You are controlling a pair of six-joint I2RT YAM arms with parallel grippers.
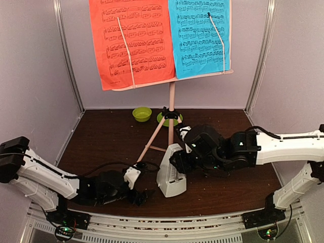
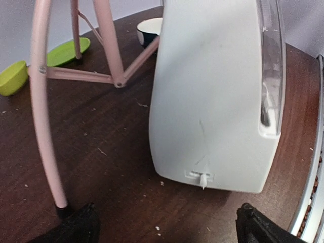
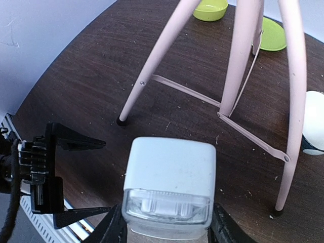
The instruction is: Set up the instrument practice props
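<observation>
The metronome [image 1: 170, 178] stands at the front of the counter [image 1: 111, 142], just in front of the stand [image 1: 171, 96], which is upright on its tripod with the red sheet [image 1: 131, 40] and blue sheet [image 1: 200, 35] on its desk. The right fingers [image 3: 112, 230] hold the metronome, one on each side near its top. The left fingers [image 2: 76, 228] are spread wide and empty, facing the side with the small winding key [image 2: 203, 178] but not touching it. The step looks like placing the metronome. Its base seems to sit on the counter, though the wrist views do not settle that. To finish well, the right arm should check that the base lies flat, then open evenly on both sides so the tall body is not nudged over. It should then lift straight up - not sideways toward the pink leg [image 2: 43, 126] close by. The left arm is best kept low and clear of the key side - a brush there could turn or tip the metronome.
</observation>
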